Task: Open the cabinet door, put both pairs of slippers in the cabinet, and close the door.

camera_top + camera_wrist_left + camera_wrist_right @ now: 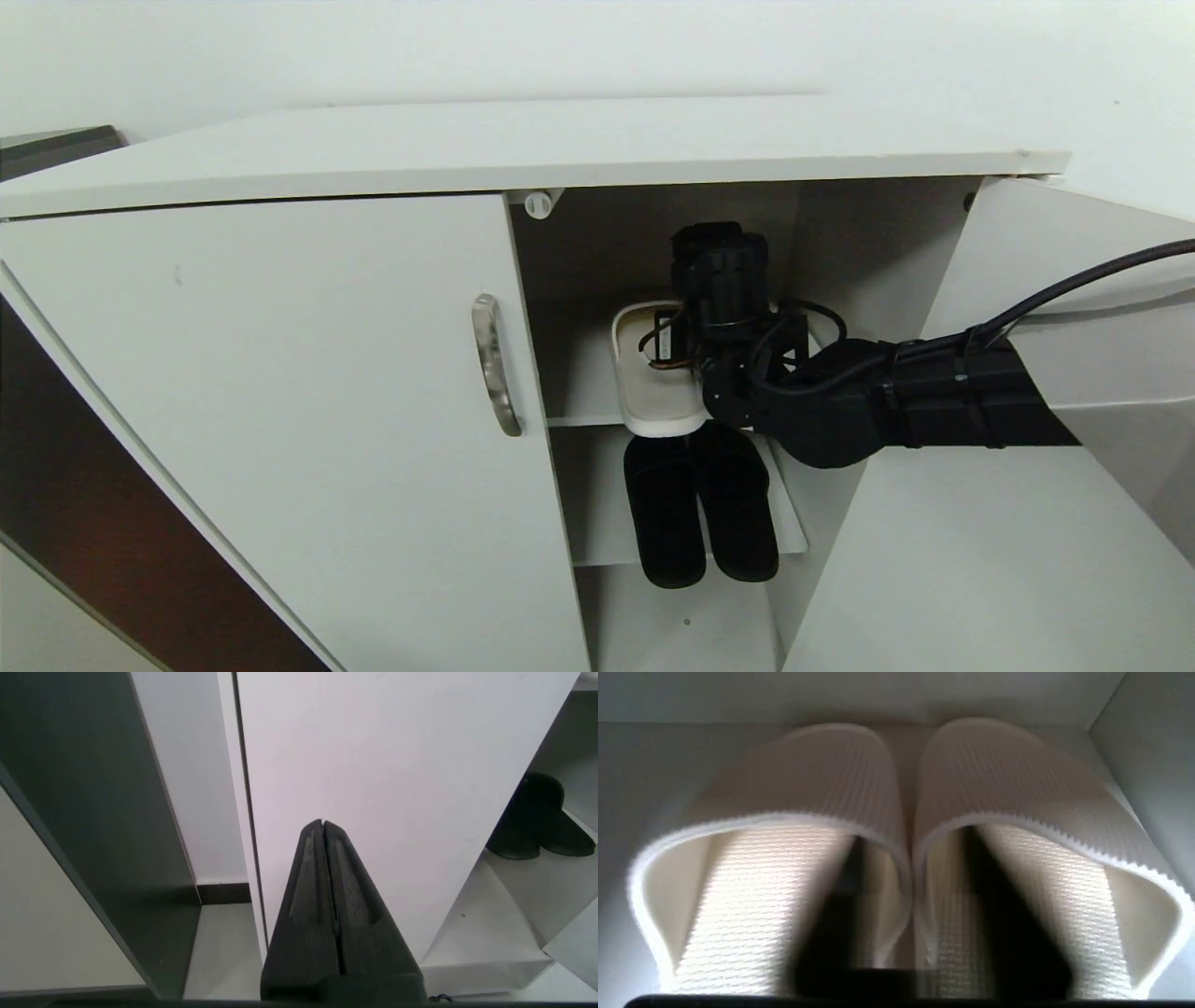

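Count: two white slippers [842, 775], two black slippers [700, 504], one cabinet [560, 140] with one closed door [280, 392] and one open door [980, 560].

Right gripper [910, 845]: fingers [836, 938] partly spread, one inside each white slipper, the adjoining inner edges between them. The toes lie ahead of the fingertips on the upper shelf; the black pair sits on the shelf below.

Left gripper [323, 833]: fingers [306, 901] pressed together, holding nothing, with the closed door directly ahead.

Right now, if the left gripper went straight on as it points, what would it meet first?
Probably the closed cabinet door, its white face right ahead of the left gripper; depth is unclear.
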`<state>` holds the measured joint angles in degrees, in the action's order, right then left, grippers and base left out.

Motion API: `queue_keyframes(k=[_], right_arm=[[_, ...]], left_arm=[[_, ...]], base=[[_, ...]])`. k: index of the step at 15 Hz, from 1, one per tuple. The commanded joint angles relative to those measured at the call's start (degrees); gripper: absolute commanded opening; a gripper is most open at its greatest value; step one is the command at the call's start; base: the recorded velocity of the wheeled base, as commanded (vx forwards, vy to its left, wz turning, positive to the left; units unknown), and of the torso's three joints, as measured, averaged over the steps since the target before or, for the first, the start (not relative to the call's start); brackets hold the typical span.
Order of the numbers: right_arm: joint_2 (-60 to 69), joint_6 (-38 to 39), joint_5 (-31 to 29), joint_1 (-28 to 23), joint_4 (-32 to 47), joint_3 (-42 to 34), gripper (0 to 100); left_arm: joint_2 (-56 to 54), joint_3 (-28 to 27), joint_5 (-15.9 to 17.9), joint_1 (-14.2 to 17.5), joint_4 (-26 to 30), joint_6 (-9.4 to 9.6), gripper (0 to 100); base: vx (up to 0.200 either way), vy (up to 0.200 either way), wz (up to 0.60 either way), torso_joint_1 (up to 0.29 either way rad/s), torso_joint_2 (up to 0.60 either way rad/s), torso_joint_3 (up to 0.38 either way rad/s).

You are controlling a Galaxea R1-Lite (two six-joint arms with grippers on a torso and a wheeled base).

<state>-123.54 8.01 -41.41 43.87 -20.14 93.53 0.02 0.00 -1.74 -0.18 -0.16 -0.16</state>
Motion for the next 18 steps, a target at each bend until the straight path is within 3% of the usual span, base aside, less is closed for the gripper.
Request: queue_keyframes(k=[1,6,12,13,18], right_arm=[[0.9,-0.1,-0.3,0.4,-0.1,-1.4,100],[9.8,0.1,-2.7,4.7,-1.1,-11.8,100],[21.9,0.4,-3.0,10.4,-8.4,-29.6,100],[23.1,0.3,-3.0,11.5,-10.3,-33.1,0],[23.4,0.1,-2.8,11.8,-13.7,-37.2,0]], left_arm=[[0.1,0.0,0.0,0.0,0.0,-0.02,0],[0.0,0.0,0.0,0.0,0.0,-0.02,0],[0.1,0.0,0.0,0.0,0.0,-0.02,0],[0.1,0.0,0.0,0.0,0.0,0.07,0],[0.0,0.0,0.0,0.0,0.0,-0.02,0]], base=[[0.0,0.0,0.0,0.0,0.0,0.0],[0.0,0.0,0.0,0.0,0.0,0.0],[0.0,0.0,0.0,0.0,0.0,0.0],[0.0,0.0,0.0,0.0,0.0,0.0],[0.0,0.0,0.0,0.0,0.0,0.0]])
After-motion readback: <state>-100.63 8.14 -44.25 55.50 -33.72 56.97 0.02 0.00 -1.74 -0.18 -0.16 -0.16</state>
